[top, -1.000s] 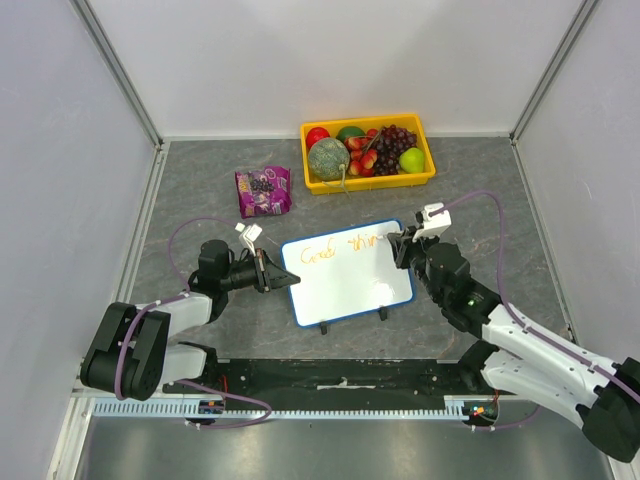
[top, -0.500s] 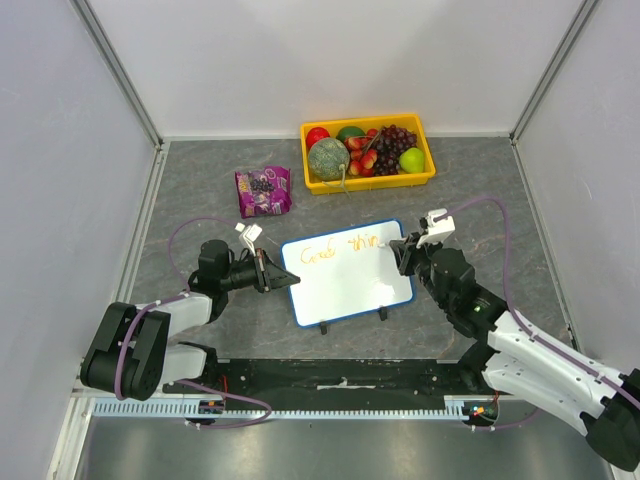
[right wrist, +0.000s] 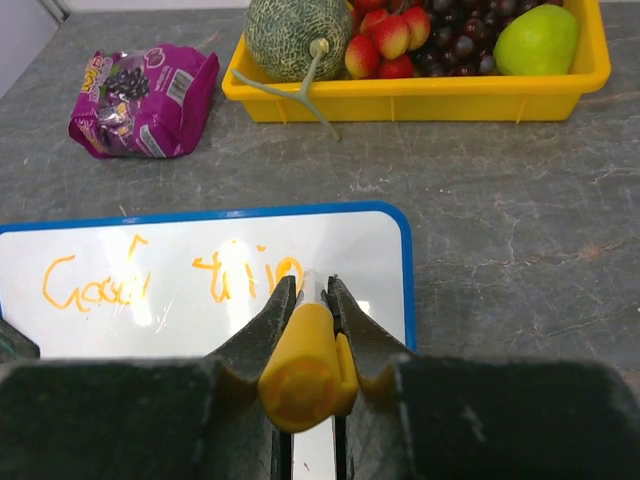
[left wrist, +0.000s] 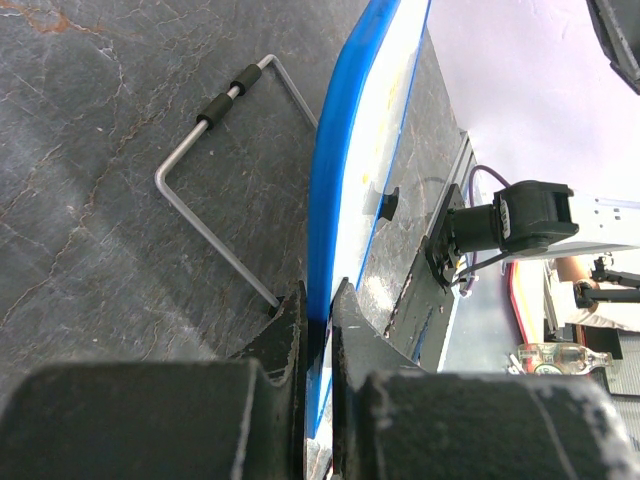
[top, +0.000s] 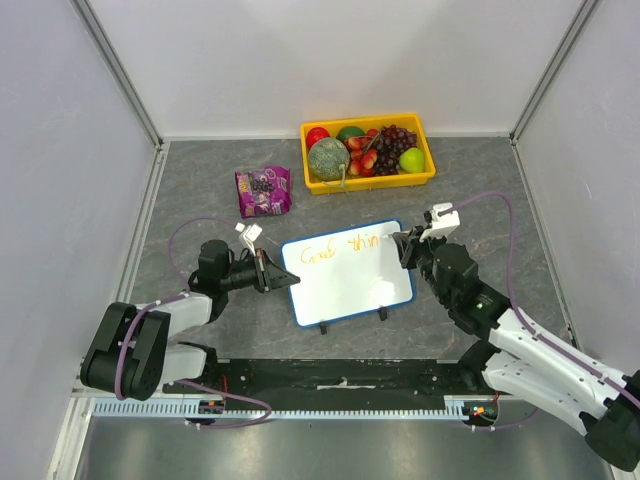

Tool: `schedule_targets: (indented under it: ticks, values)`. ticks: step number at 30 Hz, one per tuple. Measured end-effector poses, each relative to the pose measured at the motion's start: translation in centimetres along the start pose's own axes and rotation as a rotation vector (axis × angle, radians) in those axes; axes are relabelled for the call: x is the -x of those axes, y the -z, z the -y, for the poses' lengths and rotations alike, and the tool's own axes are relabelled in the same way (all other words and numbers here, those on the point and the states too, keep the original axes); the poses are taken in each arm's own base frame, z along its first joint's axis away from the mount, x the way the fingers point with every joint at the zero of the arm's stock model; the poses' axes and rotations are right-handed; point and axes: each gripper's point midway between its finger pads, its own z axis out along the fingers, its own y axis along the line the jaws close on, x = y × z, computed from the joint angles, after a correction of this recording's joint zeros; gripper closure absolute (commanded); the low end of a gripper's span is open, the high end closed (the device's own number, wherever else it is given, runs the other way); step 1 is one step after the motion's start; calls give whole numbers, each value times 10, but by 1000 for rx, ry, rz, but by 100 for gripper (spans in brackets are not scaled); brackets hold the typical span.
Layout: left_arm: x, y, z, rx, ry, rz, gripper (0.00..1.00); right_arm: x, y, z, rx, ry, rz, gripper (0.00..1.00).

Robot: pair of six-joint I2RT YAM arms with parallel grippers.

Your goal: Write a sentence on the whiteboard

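The left gripper (left wrist: pixel 318 305) (two dark, scuffed fingers) is clamped on the rim of the flat white whiteboard with a thin blue rim (left wrist: pixel 342 150), which is seen edge-on.

A bent silver wire leg (left wrist: pixel 190 205) carrying two black sleeves runs from the rim out over the grey marbled tabletop (left wrist: pixel 80 110).

A small black foot (left wrist: pixel 388 203) projects from the board's white side.

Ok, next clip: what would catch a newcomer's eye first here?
The whiteboard mid-table, with an unfinished orange sentence along its top, roughly "Good thin". The right gripper holds an orange marker beside the last letter while the left gripper clamps the board's left edge. Behind, a yellow tray of fruit and a purple snack bag add colour.
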Motion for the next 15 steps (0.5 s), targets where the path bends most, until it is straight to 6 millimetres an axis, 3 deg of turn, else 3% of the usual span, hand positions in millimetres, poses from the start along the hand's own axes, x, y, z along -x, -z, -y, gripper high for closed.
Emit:
schedule_targets:
  ticks: [15]
  values:
    - [0, 0, 0, 0, 1, 0, 98, 1, -14, 12, -58, 5, -2, 100]
